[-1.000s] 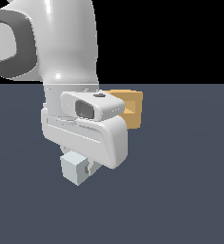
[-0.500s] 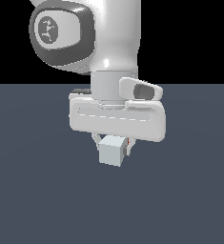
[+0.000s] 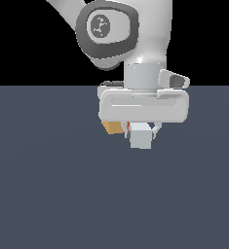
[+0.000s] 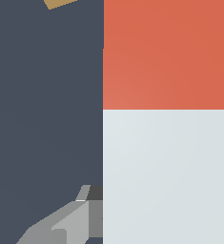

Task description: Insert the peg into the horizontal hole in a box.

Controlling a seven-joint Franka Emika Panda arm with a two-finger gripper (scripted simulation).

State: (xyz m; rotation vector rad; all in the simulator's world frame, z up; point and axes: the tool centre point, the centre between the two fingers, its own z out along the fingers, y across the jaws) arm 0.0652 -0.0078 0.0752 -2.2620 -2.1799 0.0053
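Observation:
My gripper (image 3: pixel 141 134) is shut on the peg (image 3: pixel 141 136) and holds it above the floor. In the exterior view the peg points at the camera, so mostly its pale square end shows, with a thin red-orange strip beside it. Behind the hand, a corner of the tan box (image 3: pixel 112 128) peeks out on the exterior view's left of the peg. The hole is hidden. The right half of the wrist view is filled by the peg (image 4: pixel 166 143), red-orange on its far part and pale on its near part, with one grey finger (image 4: pixel 68 224) beside it and a corner of the box (image 4: pixel 61 3) at the frame's edge.
A flat dark blue-grey floor (image 3: pixel 47 194) spreads all around. The arm's white wrist and hand body (image 3: pixel 144 104) block most of the box in the exterior view.
The arm has swung toward the exterior view's right and turned, carrying the peg. The box, seen right of the hand a second ago and then hidden, now shows just left of the peg.

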